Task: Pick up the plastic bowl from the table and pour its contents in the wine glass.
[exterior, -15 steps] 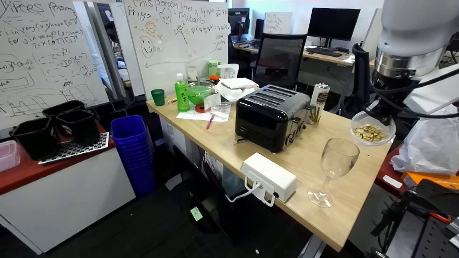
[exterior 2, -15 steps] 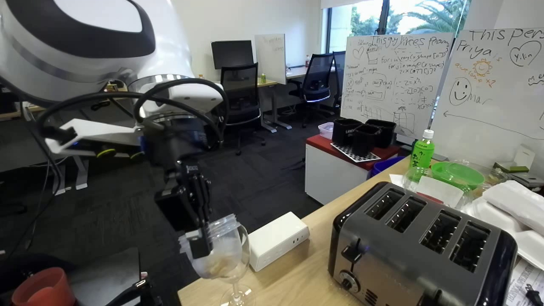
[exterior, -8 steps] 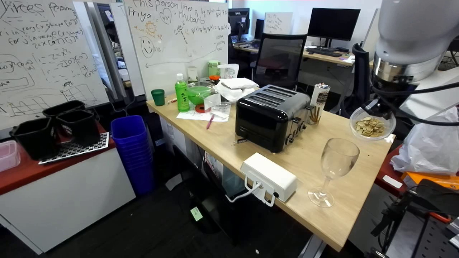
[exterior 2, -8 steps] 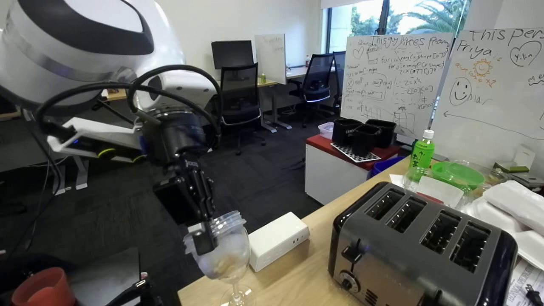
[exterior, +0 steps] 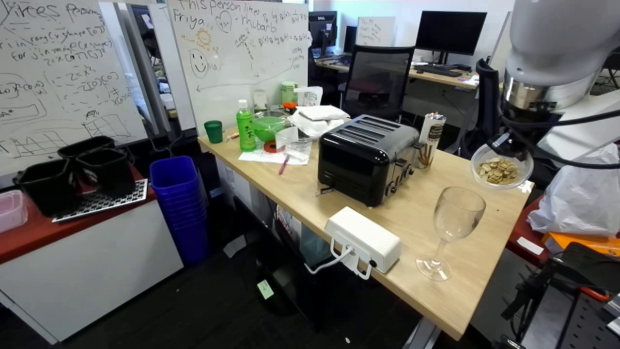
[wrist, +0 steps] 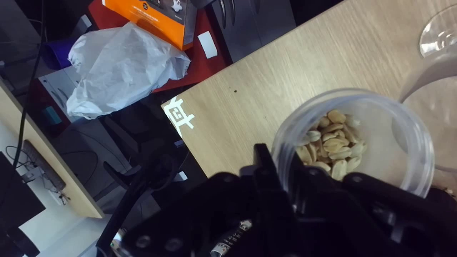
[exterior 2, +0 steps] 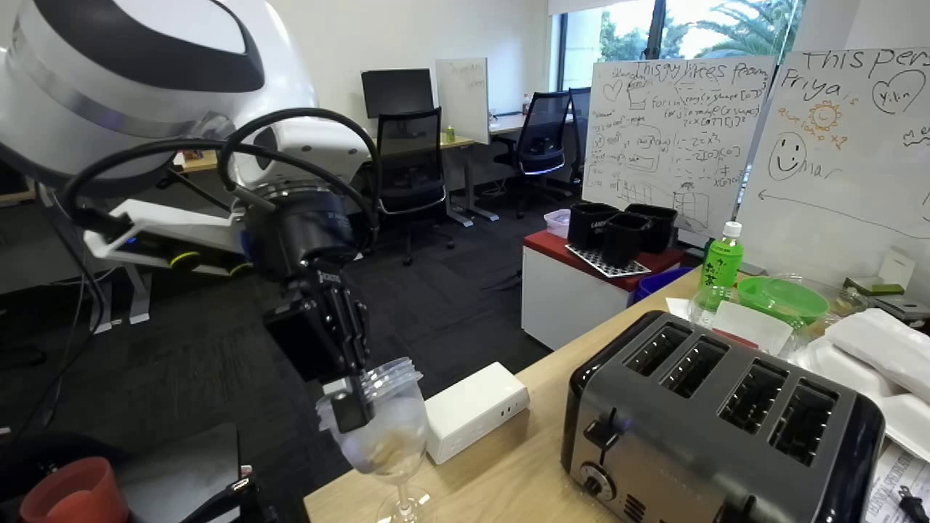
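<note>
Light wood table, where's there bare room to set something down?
The table is bare between the black toaster, white box and wine glass. Another patch runs from the glass toward the white tape mark, partly hidden by the held plastic bowl. It's crowded past the toaster, away from the glass: green bottle, green bowl, white containers.

Daylight whitens the window [exterior 2: 686, 33], glints catch the wine glass [exterior: 450, 232], and the floor [exterior 2: 465, 298] lies dark.
</note>
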